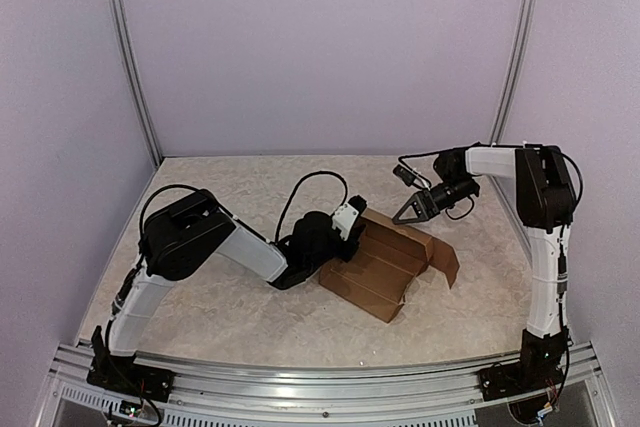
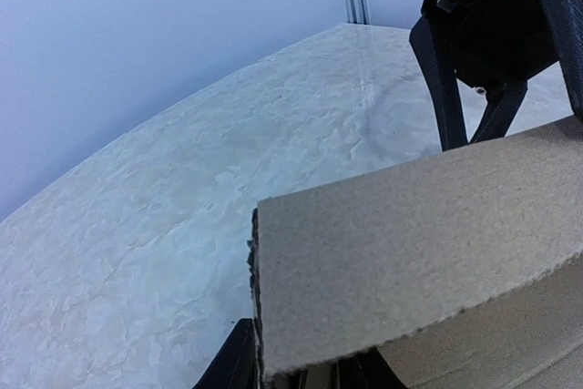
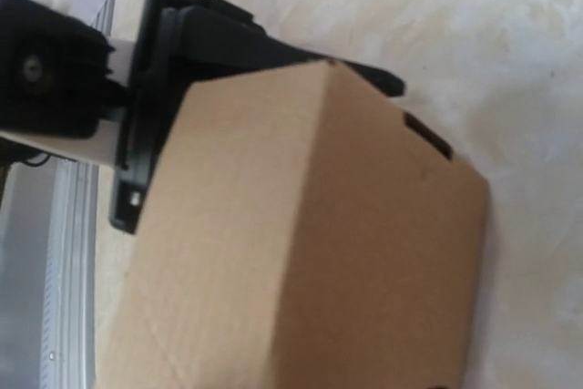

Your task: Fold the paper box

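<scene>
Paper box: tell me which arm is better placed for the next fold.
Left, probably. The left gripper straddles a flap of the box, so it can bend it at once. The right gripper hangs open by the far edge, apparently not touching.

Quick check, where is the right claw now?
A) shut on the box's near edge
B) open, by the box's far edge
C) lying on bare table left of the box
B: in the top view, the right claw has its fingers spread in a V beside the far edge of the box.
</scene>
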`<state>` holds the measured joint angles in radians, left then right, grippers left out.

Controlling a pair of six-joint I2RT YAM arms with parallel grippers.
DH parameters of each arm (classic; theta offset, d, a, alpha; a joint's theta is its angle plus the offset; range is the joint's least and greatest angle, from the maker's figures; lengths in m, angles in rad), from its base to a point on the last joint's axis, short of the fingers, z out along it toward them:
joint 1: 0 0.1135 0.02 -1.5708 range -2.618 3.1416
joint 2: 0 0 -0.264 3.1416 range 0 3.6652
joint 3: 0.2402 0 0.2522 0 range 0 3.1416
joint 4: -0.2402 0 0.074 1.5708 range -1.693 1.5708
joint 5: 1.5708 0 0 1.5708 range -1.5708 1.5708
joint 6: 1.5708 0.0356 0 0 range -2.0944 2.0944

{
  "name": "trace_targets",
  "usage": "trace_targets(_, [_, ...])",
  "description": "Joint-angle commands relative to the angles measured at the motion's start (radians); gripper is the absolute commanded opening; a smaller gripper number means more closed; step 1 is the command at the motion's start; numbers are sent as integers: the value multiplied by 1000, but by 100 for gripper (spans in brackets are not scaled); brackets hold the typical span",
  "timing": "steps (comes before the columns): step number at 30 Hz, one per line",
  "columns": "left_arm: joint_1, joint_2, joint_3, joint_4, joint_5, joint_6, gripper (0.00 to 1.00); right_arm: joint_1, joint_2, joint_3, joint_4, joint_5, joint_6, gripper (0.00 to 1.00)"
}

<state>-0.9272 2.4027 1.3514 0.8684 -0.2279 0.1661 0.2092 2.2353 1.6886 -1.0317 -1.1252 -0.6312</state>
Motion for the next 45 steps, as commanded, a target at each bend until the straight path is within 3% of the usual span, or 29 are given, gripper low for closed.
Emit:
trace_targets(1, [10,39,35,5,3,7,29,14,43,26,-49,-37,-29,61])
trace_targets(14, [-6,79,100,-14,-17,20,26,35,70,15,-96,-55,-69,59])
trace_targets(21, [-18,119,128,-6,-44,32,22,49,56,-3,-23,-4,-5,57])
trace_targets(31, [-12,100,58,38,16,47,23,50,201,299,-155,-80,65,62])
trace_targets(35, [-5,90,42,40,22,35,23,68,235,347,-107,-34,148,61])
trace_targets(45, [1,103,74,46,-19,15,22,75,220,268,24,37,277,54])
